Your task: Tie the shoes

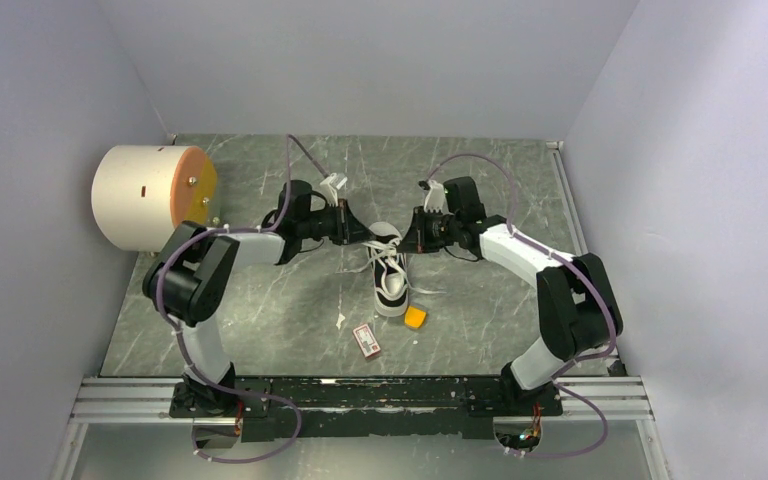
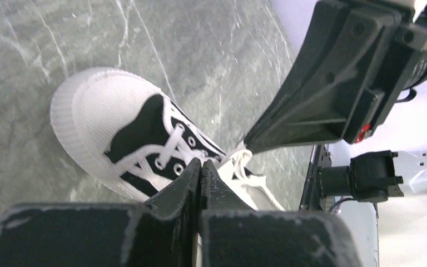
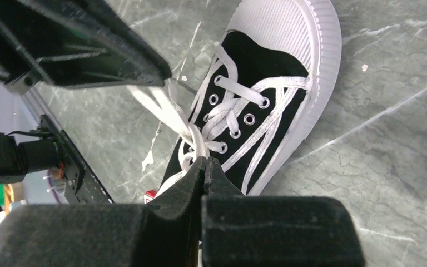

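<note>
Lab test cell, plain white walls [image 1: 380, 60], marbled tabletop [image 1: 260, 320], aluminium mounting rail [image 1: 120, 405]

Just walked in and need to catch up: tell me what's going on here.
Two robot arms are working on tying a sneaker that sits between them. The left fingers and right fingers are both shut just above its tongue, each apparently pinching a strand of the laces. No finished bow shows yet. An orange block and a card lie nearby, untouched.
</note>
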You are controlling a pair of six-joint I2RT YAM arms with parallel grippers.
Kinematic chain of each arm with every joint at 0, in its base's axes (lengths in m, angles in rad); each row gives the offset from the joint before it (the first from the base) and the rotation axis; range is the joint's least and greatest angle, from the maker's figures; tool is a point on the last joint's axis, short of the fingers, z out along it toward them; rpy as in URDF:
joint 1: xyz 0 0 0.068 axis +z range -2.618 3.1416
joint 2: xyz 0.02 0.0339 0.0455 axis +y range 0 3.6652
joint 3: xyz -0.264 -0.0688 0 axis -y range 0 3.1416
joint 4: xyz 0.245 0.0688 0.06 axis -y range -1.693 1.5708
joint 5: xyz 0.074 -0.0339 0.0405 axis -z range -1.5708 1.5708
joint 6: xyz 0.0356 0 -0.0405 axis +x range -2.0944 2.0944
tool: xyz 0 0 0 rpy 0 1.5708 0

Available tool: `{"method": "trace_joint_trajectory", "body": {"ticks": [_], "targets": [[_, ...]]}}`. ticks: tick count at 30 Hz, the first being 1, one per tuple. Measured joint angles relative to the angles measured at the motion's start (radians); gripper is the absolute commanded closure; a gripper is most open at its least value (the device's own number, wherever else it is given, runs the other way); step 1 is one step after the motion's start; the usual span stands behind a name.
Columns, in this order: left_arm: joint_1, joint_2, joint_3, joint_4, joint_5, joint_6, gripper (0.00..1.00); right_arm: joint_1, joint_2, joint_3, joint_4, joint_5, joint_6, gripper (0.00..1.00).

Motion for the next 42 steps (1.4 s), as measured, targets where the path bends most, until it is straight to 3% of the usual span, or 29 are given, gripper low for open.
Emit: {"method": "trace_joint_trajectory", "body": {"ticks": [14,30,36,42], "targets": [[0.0,-0.13,-0.158,-0.061,-0.011,0.014,0.95,0.063,-0.006,0.123,-0.268,0.315,-0.058,1.0],[0.002,-0.249,-0.232,-0.227,-0.084,0.081,0.95,0.048,0.0,0.066,-0.255,0.539,0.086,1.0],[0.031,-0.279,-0.297,-0.319,-0.132,0.112,0.95,-0.035,0.042,0.026,-0.226,0.664,0.114,1.0],[0.034,-0.245,-0.313,-0.286,-0.094,0.096,0.95,-0.044,0.057,0.021,-0.199,0.616,0.104,1.0]]}}
